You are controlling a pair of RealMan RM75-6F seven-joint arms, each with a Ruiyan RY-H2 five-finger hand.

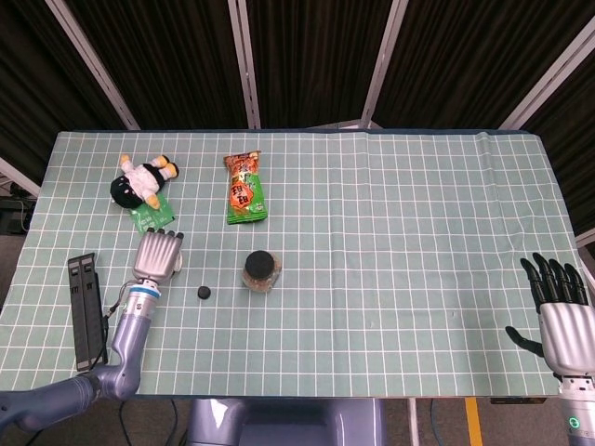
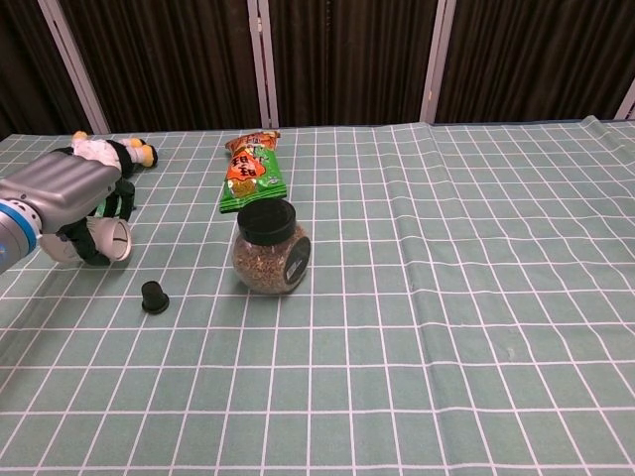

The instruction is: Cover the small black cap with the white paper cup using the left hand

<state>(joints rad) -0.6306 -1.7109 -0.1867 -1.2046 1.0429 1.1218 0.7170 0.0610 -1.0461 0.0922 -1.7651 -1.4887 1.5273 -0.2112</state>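
Pale green cloth with white grid; white cup; black cap; orange-and-green snack bag; black-lidded jar.

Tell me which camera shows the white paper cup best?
The chest view: the white paper cup lies on its side, open mouth showing, with the left hand closed over it. From the head view, that hand hides most of the cup.

left hand curled closed, right hand spread open
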